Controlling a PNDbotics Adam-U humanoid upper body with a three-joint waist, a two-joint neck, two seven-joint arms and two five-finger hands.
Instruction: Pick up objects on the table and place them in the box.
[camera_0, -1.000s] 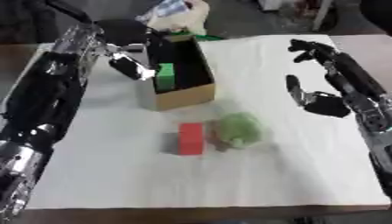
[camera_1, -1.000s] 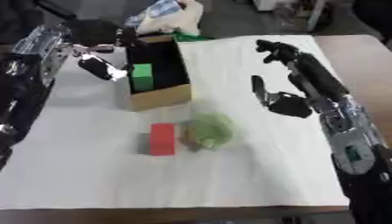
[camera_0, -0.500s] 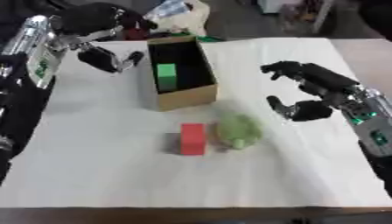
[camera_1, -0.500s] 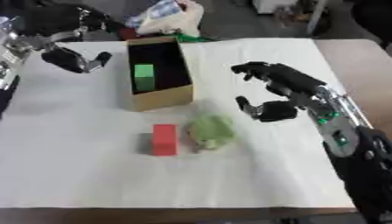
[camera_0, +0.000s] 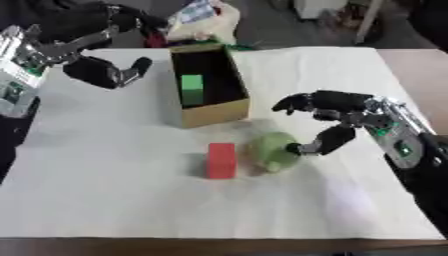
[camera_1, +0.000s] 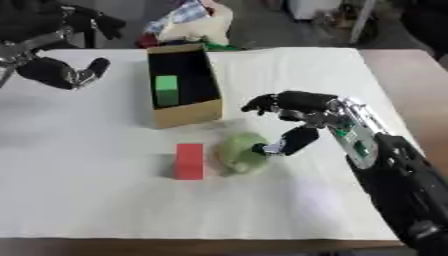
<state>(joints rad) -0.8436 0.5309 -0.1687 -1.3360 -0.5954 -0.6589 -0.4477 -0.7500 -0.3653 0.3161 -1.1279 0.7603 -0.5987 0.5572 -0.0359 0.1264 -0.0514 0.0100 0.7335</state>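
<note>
In the left eye view, a tan cardboard box (camera_0: 210, 85) with a dark interior stands on the white cloth-covered table (camera_0: 105, 195), toward the far side and slightly left of centre. 1 bright green block (camera_0: 192, 89) lies inside it, against the left wall. In front of the box, apart from it, a red rectangular block (camera_0: 220, 160) stands on the cloth, and just to its right sits a pale green rounded object (camera_0: 273, 151) (soft-edged, its exact make unclear). The robot's right hand (camera_0: 337, 117) reaches in from the right, spread wide: the fingers arch above the rounded object's right side while the thumb points down to its right flank, touching or nearly so; I cannot tell which. Nothing is gripped. The left hand (camera_0: 103, 70) hangs above the table's far left, left of the box, fingers relaxed and holding nothing.

In the right eye view the same layout shows shifted leftward. The rounded object sits just beside the red block, a narrow gap between them. The right thumb tip (camera_1: 268, 148) meets the rounded object's right edge and the fingers (camera_1: 262, 104) stay clear above it. Beyond the box, off the cloth, lies a cream and checked cloth bundle (camera_1: 194, 24).
</note>
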